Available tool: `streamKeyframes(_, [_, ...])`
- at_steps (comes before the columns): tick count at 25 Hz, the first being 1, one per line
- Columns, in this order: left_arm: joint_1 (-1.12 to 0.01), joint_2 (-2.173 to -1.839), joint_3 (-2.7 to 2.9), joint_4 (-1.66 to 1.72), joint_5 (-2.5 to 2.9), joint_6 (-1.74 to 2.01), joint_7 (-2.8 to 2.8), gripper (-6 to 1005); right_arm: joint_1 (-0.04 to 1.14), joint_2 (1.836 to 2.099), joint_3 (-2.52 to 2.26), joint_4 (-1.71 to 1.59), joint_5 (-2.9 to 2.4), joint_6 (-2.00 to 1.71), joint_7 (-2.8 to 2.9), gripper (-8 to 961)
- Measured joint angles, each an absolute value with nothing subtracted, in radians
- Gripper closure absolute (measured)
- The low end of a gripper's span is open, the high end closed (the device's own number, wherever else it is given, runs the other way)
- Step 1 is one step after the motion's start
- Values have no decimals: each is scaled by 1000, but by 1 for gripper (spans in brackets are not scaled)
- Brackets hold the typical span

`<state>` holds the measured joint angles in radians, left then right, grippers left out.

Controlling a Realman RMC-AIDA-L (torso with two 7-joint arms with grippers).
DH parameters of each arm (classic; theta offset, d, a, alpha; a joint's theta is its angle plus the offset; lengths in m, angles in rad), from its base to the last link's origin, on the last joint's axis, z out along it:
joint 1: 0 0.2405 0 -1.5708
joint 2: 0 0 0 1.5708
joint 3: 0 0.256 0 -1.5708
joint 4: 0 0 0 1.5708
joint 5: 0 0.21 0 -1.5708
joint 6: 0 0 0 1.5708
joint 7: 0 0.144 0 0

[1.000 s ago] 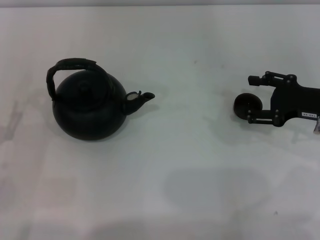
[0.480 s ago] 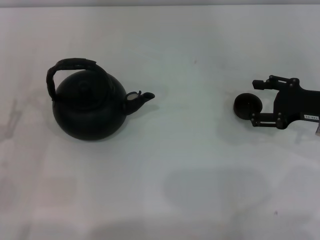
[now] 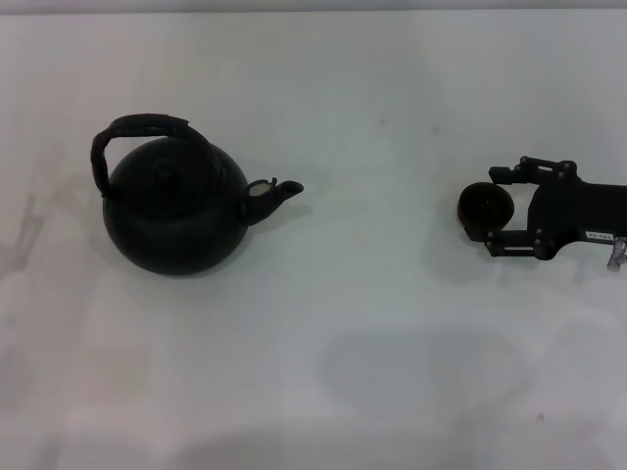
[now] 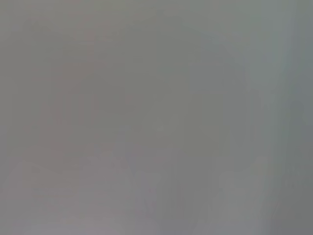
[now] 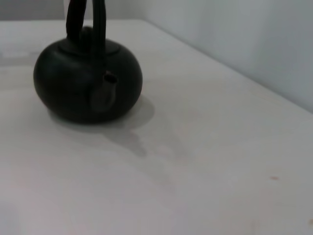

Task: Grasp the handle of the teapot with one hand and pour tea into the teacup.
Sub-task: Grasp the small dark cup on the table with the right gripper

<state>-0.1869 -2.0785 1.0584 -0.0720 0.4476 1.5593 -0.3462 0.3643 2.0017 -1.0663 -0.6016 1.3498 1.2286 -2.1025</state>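
The round black teapot [image 3: 176, 220] stands at the left of the white table, its spout [image 3: 274, 191] pointing right and its arched handle [image 3: 142, 125] upright over the lid. The small dark teacup [image 3: 482, 209] sits far to the right. My right gripper [image 3: 500, 210] reaches in from the right edge, open, with one finger on each side of the teacup, close to its wall. The right wrist view shows the teapot [image 5: 88, 78] spout-on with its handle [image 5: 100, 29] rising out of frame. The left gripper is out of view.
The white table [image 3: 372, 323] runs wide between teapot and teacup. A pale wall [image 5: 234, 34] lies behind the table's far edge in the right wrist view. The left wrist view shows only a plain grey surface.
The right gripper's fingers have come down lower around the teacup, still open. Teapot and teacup have not moved.
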Motion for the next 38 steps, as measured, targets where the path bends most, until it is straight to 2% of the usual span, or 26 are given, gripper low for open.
streamKeyframes(38, [-191, -2080, 1058, -78, 449, 1550, -350, 138, 373, 2002, -1091, -588, 1352, 1183, -2107, 106])
